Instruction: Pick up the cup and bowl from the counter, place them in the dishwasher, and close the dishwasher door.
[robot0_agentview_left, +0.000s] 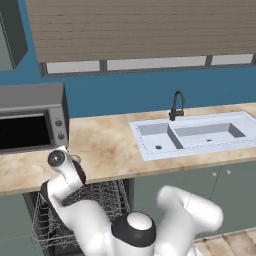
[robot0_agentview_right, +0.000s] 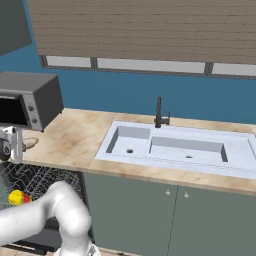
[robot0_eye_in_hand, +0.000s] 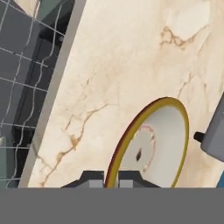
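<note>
cup (robot0_agentview_right: 16, 197) sits in dishwasher (robot0_agentview_right: 35, 182) rack; claw (robot0_eye_in_hand: 111, 180) pinches bowl (robot0_eye_in_hand: 151, 144) rim, prob. empty.

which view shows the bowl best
The hand view: the bowl fills the lower middle, rim and inside plain, held above the counter, with the claw shut on its rim. The right base view shows just its edge beside the hand.

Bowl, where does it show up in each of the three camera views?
Left base view: bowl low left, at the counter's front edge, below the microwave.
Right base view: left edge, held above the counter before the microwave.
Hand view: bottom centre, rim in the pincer.
Shared landmark: the microwave, grey at the hand view's right edge.
</note>
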